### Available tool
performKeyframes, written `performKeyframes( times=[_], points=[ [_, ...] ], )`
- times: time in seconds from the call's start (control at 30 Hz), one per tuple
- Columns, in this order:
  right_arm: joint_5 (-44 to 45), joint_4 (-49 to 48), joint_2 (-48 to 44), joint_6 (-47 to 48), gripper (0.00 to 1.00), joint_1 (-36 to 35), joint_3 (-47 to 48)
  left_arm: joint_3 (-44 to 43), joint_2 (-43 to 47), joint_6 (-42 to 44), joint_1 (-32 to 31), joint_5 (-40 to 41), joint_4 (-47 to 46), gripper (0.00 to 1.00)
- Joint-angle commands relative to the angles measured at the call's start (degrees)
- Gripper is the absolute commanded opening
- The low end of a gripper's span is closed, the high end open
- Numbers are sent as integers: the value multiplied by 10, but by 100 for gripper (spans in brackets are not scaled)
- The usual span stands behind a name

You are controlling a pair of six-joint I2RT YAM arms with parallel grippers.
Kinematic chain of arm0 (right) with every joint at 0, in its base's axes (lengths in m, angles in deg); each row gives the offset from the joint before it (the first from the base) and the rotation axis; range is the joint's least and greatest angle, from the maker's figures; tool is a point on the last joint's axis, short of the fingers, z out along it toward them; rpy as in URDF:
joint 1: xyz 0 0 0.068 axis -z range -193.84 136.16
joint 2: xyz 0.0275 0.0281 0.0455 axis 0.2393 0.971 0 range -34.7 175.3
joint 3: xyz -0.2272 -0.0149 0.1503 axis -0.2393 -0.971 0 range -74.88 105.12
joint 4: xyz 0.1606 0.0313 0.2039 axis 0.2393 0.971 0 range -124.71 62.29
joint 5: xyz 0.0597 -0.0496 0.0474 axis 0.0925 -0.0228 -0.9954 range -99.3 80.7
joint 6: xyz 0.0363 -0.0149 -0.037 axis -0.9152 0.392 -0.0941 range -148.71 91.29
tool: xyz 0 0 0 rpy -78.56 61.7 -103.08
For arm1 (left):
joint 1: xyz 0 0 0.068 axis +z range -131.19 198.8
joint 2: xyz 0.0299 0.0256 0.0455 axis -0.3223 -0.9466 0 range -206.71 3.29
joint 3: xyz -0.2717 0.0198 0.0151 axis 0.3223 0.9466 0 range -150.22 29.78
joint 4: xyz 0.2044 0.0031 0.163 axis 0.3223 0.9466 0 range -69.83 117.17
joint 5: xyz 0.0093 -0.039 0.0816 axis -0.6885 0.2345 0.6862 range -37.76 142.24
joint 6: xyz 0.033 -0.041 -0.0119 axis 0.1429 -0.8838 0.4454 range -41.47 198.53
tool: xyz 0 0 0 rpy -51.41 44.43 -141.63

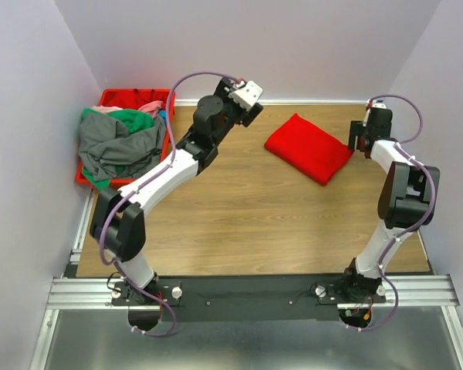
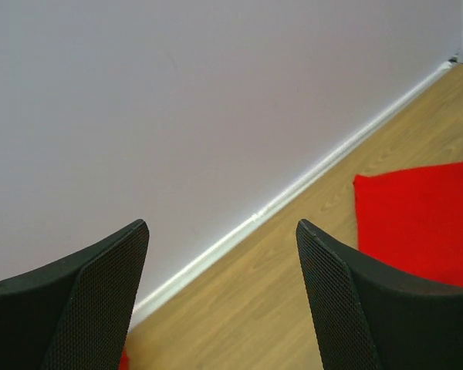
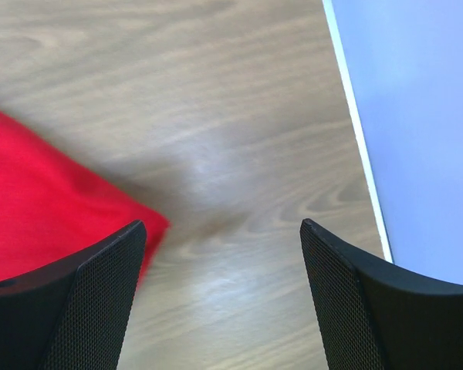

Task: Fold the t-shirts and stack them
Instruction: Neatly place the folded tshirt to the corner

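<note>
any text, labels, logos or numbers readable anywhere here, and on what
No text can be read in any view.
folded red t-shirt: plain, with no print or label showing.
red crate and the heaped t-shirts spilling from it: no lettering visible.
left arm and right arm: no legible markings.

My overhead view looks steeply down from above and behind the arm bases [image 1: 143,293], far enough back to take in the whole table [image 1: 239,231] and the folded red t-shirt [image 1: 309,148]. The left wrist camera sits left of and beyond that t-shirt, peering low past the left end effector [image 2: 222,225] at the back wall [image 2: 177,92]. The right wrist camera hangs close over the table just right of it, looking down past the right end effector [image 3: 222,223]. All three views share the t-shirt's edges.
</note>
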Motion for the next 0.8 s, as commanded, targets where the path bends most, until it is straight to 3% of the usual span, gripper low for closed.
performKeyframes(
  times=[0.0,0.1,0.2,0.27,0.37,0.5,0.77],
  points=[
    [-68,26,-9,20,86,22,-10,59,82,-61,0,3,51,84],
    [-240,66,-42,44,85,33,-33,109,137,-102,0,5,88,84],
    [-358,99,-78,27,88,32,-63,200,254,-118,0,-5,95,83],
    [-388,106,-83,3,89,32,-76,274,305,-120,0,-3,94,83],
    [-401,112,-67,-51,89,34,-79,352,394,-124,0,5,112,83],
    [-349,117,-27,-150,89,38,-63,423,501,-131,-1,3,146,83],
    [-292,119,-16,-202,87,39,-73,481,589,-136,-1,15,134,83]
  ],
)
